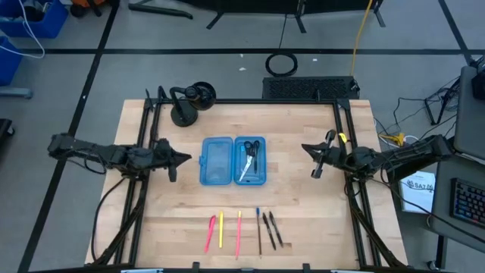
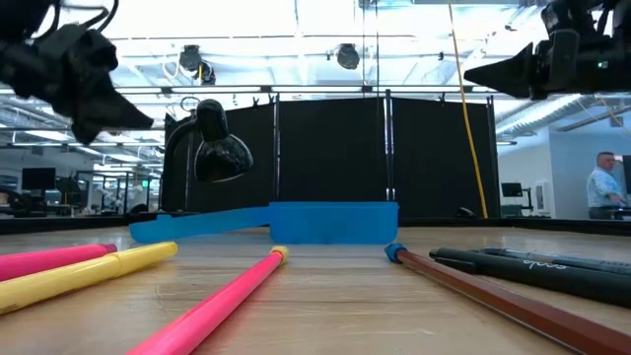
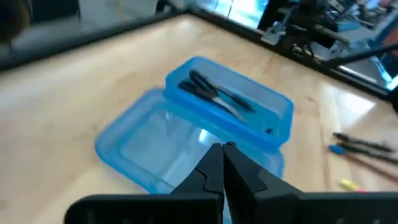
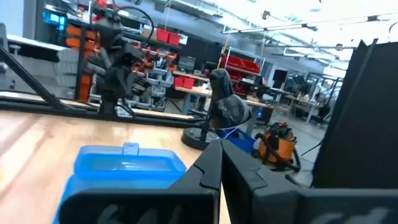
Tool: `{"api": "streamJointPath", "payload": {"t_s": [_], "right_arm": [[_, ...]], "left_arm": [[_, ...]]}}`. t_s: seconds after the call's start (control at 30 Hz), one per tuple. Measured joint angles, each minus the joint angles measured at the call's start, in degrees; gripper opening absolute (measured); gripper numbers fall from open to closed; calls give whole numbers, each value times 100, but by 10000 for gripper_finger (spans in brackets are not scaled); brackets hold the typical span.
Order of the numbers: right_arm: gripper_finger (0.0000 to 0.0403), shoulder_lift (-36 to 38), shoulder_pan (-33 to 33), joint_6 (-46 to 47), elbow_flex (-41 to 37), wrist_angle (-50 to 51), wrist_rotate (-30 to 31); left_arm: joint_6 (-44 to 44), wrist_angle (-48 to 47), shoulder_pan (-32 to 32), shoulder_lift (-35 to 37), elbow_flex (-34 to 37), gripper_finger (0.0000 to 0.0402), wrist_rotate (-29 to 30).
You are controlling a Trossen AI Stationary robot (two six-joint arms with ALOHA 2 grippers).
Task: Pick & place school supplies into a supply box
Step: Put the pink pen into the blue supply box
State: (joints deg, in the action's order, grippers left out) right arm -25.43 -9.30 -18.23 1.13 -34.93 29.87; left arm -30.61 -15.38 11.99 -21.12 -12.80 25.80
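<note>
The translucent blue supply box [image 1: 231, 161] lies open mid-table, its two halves side by side. The black-handled silver scissors [image 1: 250, 159] lie in its right half, also visible in the left wrist view [image 3: 214, 94]. Several pens and pencils lie in a row by the near edge: pink [image 1: 210, 233], yellow [image 1: 220, 229], red-pink [image 1: 238, 232], blue-tipped [image 1: 258, 230] and two black [image 1: 271, 229]. My left gripper [image 1: 184, 158] hovers shut to the left of the box. My right gripper [image 1: 306, 149] hovers shut to its right. Both are raised off the table [image 2: 146, 120] [image 2: 469, 73].
A black round-based stand [image 1: 188, 103] sits at the far left of the table, behind the box. Black frame rails [image 1: 144, 182] run along the table's left and right sides. Bare wood shows between the box and the pen row.
</note>
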Motion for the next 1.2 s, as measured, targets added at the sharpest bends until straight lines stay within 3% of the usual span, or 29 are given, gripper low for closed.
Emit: {"api": "streamJointPath", "payload": {"t_s": [0.23, 0.4, 0.57, 0.73, 0.9, 1.07, 1.2], "right_arm": [[0, 2, 0, -348, -7, -40, -2], [0, 2, -4, -217, -7, 169, -280], [0, 0, -4, -199, -11, 460, -1219], [0, 2, -7, -13, -13, 477, -1682], [0, 4, -11, -137, -13, 382, -1989], [0, 4, -15, -115, -13, 278, -2684], [0, 4, -15, 73, -13, 301, -3533]], "left_arm": [[-1953, -1061, 1259, -2896, -1940, 3, 429], [-4848, -3269, 1896, -5232, -3967, 2, -637], [-6356, -3951, 2513, -7064, -5788, 2, -1523], [-7060, -4155, 2905, -8370, -7541, 2, -1105], [-7416, -4677, 3121, -9364, -8748, 7, -970], [-8328, -5499, 3237, -10094, -9243, 5, -1051], [-8959, -5586, 3257, -10358, -9273, 8, -1302]]}}
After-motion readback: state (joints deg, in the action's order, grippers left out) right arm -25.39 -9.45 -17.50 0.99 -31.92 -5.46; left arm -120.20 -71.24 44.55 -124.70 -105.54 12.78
